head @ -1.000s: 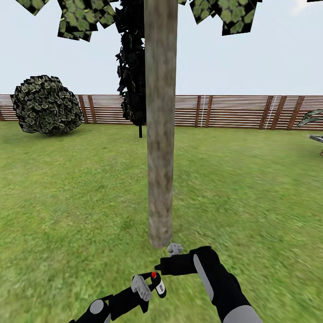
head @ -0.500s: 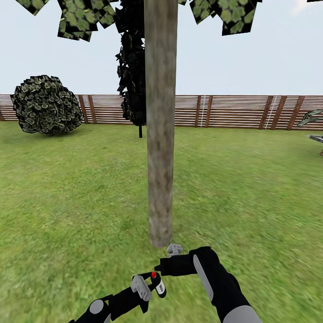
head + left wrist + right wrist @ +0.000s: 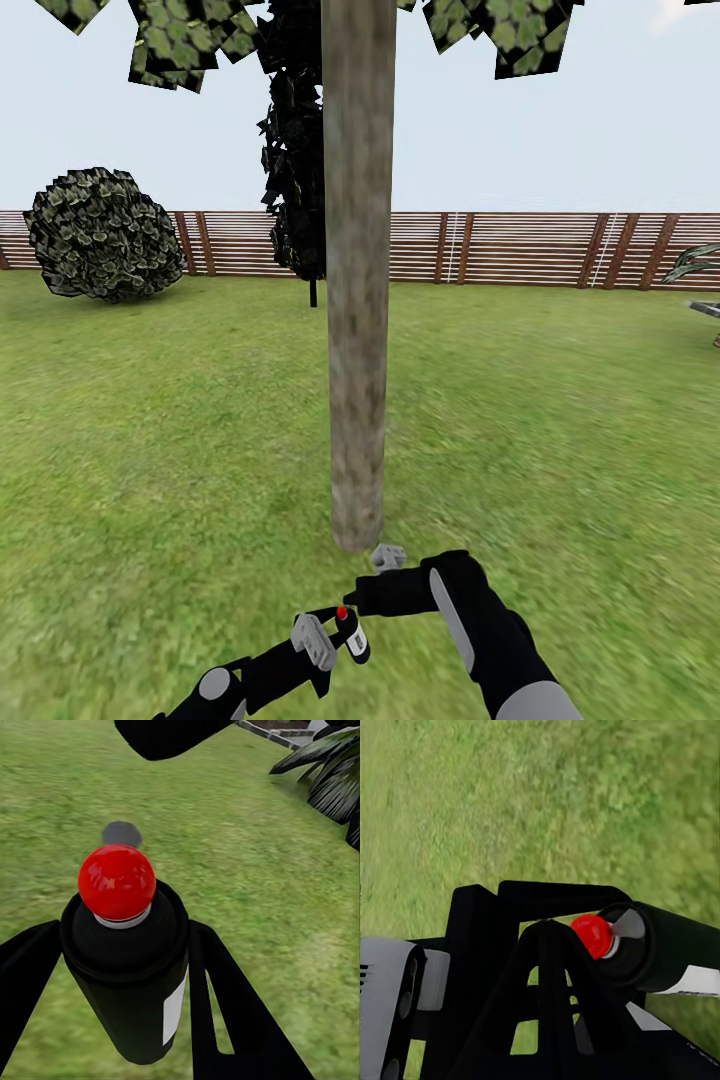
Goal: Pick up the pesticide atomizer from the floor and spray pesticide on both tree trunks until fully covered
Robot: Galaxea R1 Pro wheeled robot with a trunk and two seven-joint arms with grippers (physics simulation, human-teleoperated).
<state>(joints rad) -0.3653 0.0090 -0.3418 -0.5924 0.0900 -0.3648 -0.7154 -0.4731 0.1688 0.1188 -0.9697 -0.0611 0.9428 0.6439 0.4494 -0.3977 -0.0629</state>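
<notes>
Grass lawn [image 3: 150,420] of the garden spreads all around you, ringed far off by a brown slatted fence [image 3: 520,248] under pale sky. Straight ahead, near you, stands one tree trunk [image 3: 357,300], a thick grey-brown column rising out of the head view, with mottled green leaf patches [image 3: 170,40] at the top edge. No white specks can be made out on its bark. Behind it, further away, a near-black conifer [image 3: 295,150] rises; far left by the fence sits a round leafy bush [image 3: 103,235]; at the far right edge a palm frond [image 3: 695,262] pokes in.

Your right arm [image 3: 470,620] reaches in from the near right, its forearm bent left toward the trunk base. Right gripper [image 3: 388,556] sits just near the foot of the trunk; you cannot tell whether its fingers are parted or closed.

Your left arm [image 3: 260,675] comes in from the near left. Left gripper [image 3: 345,628] is clenched on the pesticide atomizer [image 3: 352,632], a dark can with a red round cap and a white label. In the left wrist view the black fingers [image 3: 225,1005] flank the atomizer [image 3: 131,960] on both sides, cap pointing out over the grass. In the right wrist view the atomizer [image 3: 660,945] lies just beyond the right hand's black frame, red cap toward it.
</notes>
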